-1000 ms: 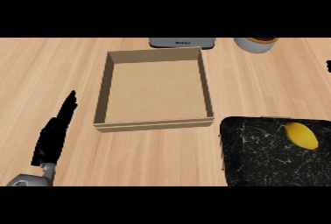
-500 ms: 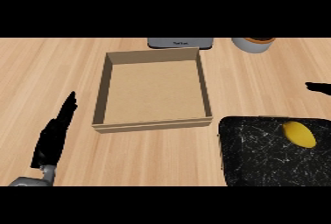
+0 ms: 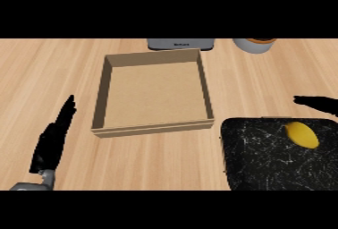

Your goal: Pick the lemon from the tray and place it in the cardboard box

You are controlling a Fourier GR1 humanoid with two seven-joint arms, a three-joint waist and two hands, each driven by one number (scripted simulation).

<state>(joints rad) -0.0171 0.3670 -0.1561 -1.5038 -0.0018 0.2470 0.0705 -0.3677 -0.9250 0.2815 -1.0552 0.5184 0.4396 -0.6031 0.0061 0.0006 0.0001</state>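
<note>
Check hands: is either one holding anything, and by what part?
Nothing is held. The lemon lies untouched on the tray. Left hand rests open; right hand hovers beyond the tray, empty.

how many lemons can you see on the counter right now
1. The lemon lies on the black tray, near its far right corner, at the view's lower right. The cardboard box holds none. More could lie beyond the view's right edge.

Kitchen setting. Pale wood-grain counter top point(image 3: 59, 67) fills view. At 12 o'clock, grey metal appliance point(image 3: 181, 44), cut by view's edge, kind unclear. At 1 o'clock, round grey container with orange-brown contents point(image 3: 256, 44). Black marbled rectangular tray point(image 3: 264, 161) at 5 o'clock carries yellow lemon point(image 3: 301, 134). Open brown cardboard box point(image 3: 154, 93) near centre.
</note>
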